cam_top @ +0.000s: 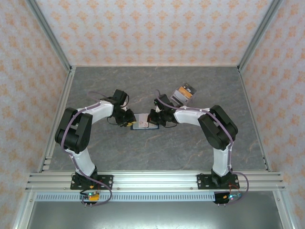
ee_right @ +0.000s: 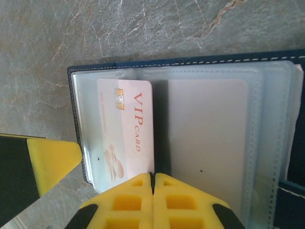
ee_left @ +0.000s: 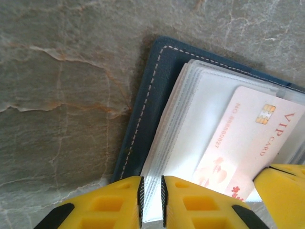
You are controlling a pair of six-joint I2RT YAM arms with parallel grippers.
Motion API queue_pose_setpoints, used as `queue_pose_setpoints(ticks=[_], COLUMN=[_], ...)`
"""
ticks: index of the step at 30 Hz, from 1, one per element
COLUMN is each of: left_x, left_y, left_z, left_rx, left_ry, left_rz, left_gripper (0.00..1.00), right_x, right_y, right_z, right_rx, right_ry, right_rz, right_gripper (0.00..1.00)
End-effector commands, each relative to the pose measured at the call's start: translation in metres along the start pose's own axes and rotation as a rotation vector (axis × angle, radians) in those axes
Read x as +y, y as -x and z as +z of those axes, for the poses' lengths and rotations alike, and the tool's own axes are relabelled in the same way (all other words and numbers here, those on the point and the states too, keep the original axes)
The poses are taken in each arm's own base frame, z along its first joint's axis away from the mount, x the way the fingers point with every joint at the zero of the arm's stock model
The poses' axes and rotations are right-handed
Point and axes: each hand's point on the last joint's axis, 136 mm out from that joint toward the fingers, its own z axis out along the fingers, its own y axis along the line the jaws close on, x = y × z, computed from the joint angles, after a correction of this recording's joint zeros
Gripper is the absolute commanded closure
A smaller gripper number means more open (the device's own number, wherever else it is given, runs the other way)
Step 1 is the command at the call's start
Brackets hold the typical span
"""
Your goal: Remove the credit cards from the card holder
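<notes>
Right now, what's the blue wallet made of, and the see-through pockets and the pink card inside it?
The card holder looks like matte navy leather or fake leather: it has a fine grain and pale stitching along its edge. The sleeves seem to be soft clear plastic, a bit cloudy and shiny. The VIP card looks like stiff glossy plastic with a small gold metal chip.

Grey marbled table (cam_top: pixel 143 152), nothing fancy. The navy card holder (cam_top: pixel 144 122) lies open on it, with a little pile of loose cards (cam_top: pixel 184 94) behind it, to its right.
</notes>
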Motion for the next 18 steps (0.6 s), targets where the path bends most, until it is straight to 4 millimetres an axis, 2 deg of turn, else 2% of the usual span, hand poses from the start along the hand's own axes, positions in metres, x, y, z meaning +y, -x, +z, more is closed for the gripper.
queue_pose_setpoints(ticks=[1,12,18], left_x=[-0.016,-0.025,-0.014], left_y=[0.004,0.004,0.0], left_z=[-0.015,0.007,0.019], left_rx=[-0.028,0.01,0.041], left_ry=[-0.066,-0.058,-0.021], left_rz=[0.015,0.031,0.015], left_gripper=[0.8,0.83,0.84], right_x=[0.001,0.007,0.017], right_y=[0.002,0.006,0.009], right_z=[-0.006,-0.005,-0.005], right_rx=[-0.014,-0.012,-0.008], right_ry=[0.0,0.044,0.105], right_rz=[-0.005,0.016,0.03], right_gripper=[1.0,1.0,1.0])
